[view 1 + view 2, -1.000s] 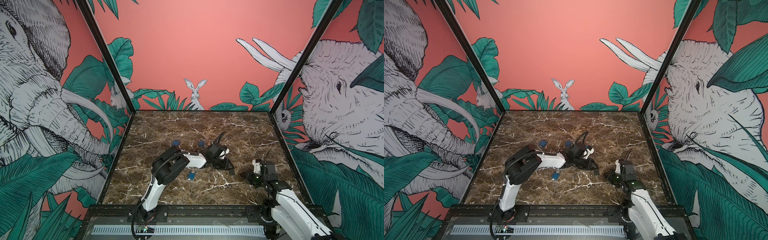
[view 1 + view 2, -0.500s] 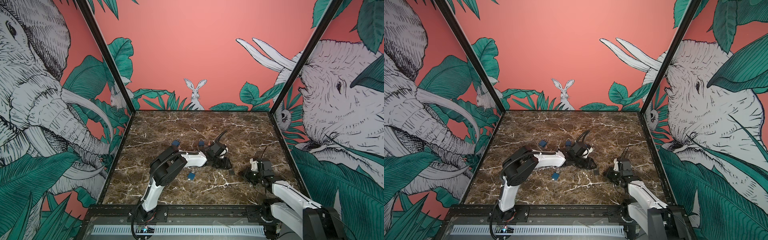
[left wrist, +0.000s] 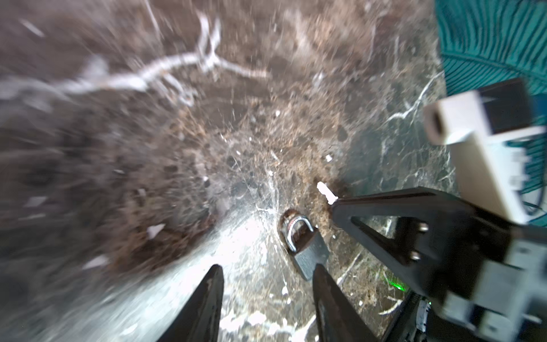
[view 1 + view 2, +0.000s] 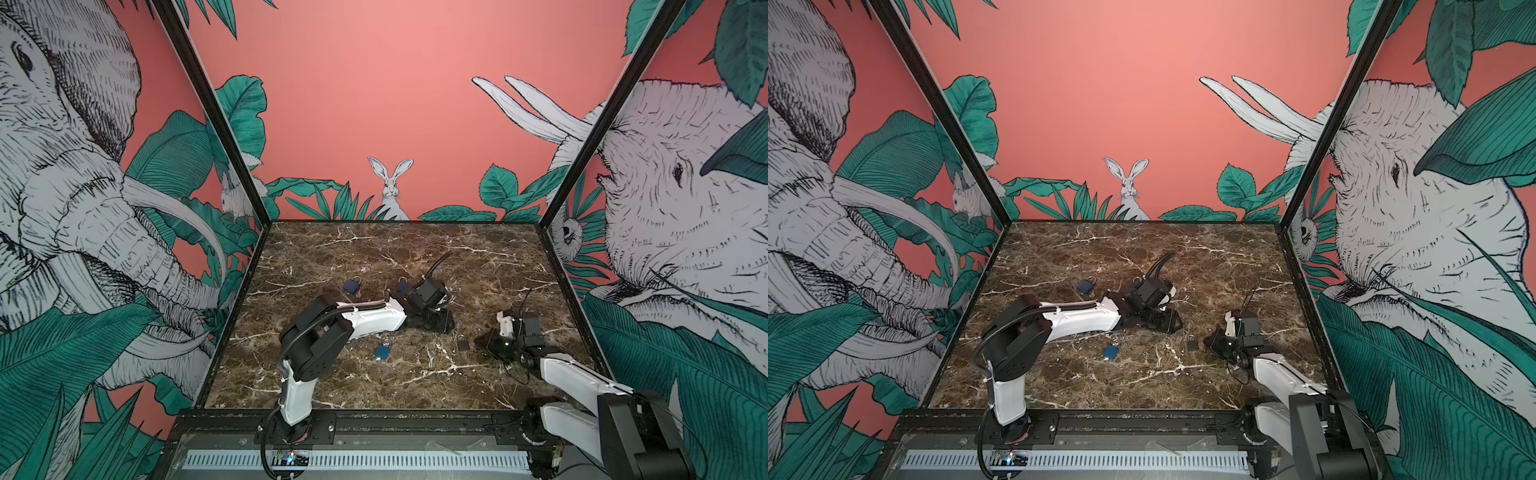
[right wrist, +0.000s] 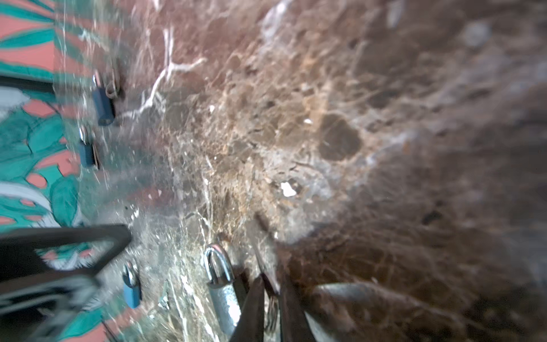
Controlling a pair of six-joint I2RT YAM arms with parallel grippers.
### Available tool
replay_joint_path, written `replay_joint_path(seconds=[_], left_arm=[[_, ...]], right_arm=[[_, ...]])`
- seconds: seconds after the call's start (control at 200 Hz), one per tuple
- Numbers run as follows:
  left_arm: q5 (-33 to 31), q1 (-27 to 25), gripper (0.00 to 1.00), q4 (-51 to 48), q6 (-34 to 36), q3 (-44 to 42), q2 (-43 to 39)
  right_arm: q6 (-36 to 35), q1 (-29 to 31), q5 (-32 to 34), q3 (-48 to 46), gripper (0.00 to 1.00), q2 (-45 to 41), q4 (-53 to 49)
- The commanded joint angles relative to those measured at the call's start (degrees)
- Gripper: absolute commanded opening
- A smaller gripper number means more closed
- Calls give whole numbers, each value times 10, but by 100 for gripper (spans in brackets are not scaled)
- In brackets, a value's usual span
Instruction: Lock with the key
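One grey padlock (image 4: 463,343) lies flat on the marble table (image 4: 374,249), between my two grippers | my left gripper (image 3: 268,268) spread, empty, tips raised and moving away from it | my right gripper (image 5: 270,293) nearly closed, pinching the key (image 3: 325,192) | judgement: small, hard, slick metal, likely skids; clamp the body's flat sides, shackle free.

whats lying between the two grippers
A grey padlock, on otherwise bare marble, between the left gripper and right gripper; both top views show it.

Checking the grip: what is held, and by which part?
Right gripper seems to pinch the key by its head, blade protruding; left gripper holds nothing.
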Motion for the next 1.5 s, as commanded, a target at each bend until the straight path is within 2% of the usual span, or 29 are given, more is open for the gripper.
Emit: replay_joint_path(seconds=[0.0, 0.08, 0.23, 0.345, 0.405, 0.425, 0.45, 0.465, 0.55, 0.645, 0.72, 0.835, 0.88, 0.94, 1.045, 1.135, 1.16, 1.19, 1.27, 1.38, 1.445, 1.49], left_arm=[[-81, 0, 54, -36, 47, -14, -79], [-123, 1, 54, -59, 73, -15, -116], [-193, 5, 56, -102, 106, -20, -191], [-263, 9, 62, -129, 129, -46, -262], [-319, 14, 65, -149, 134, -63, -303], [-341, 16, 67, -157, 136, -70, -317], [-374, 17, 69, -165, 136, -80, -336], [-397, 17, 72, -168, 135, -86, -348], [-522, 21, 82, -175, 136, -135, -416], [-659, 25, 99, -127, 161, -216, -497], [-746, 40, 99, -96, 171, -271, -553], [-814, 88, 99, -89, 154, -327, -609], [-824, 104, 99, -66, 167, -353, -619], [-833, 129, 99, -3, 219, -389, -617], [-783, 203, 99, 65, 264, -431, -583], [-736, 242, 99, 196, 359, -471, -526], [-735, 254, 99, 235, 380, -475, -508], [-741, 259, 99, 234, 380, -467, -495], [-676, 287, 99, 323, 426, -484, -468], [-562, 352, 98, 394, 423, -505, -416], [-539, 373, 98, 431, 425, -511, -374], [-529, 378, 97, 491, 438, -525, -339]], right_arm=[[-14, -2, 18, 6, 25, -7, -34], [-17, -3, 31, 11, 32, -29, -64], [-34, -2, 69, 35, 41, -83, -150], [-47, -3, 106, 63, 49, -130, -217], [-58, -2, 127, 83, 54, -148, -245], [-64, -3, 134, 88, 60, -154, -253], [-71, -3, 139, 97, 92, -159, -258], [-74, -2, 143, 101, 98, -162, -261], [-97, -3, 160, 128, 99, -169, -273], [-112, -3, 203, 161, 99, -166, -276], [-111, -2, 274, 185, 99, -158, -273], [-137, -2, 371, 196, 99, -132, -242], [-154, -2, 396, 199, 99, -122, -228], [-213, -3, 388, 190, 99, -116, -179], [-285, -3, 408, 158, 99, -115, -89], [-323, -2, 414, 127, 99, -113, -10], [-331, -2, 416, 120, 99, -111, 11], [-337, -2, 420, 113, 99, -105, 33], [-356, -3, 433, 112, 99, -78, 64], [-381, -3, 449, 119, 99, -29, 88], [-393, -3, 446, 111, 99, -4, 131], [-397, -2, 441, 100, 99, 13, 169]])
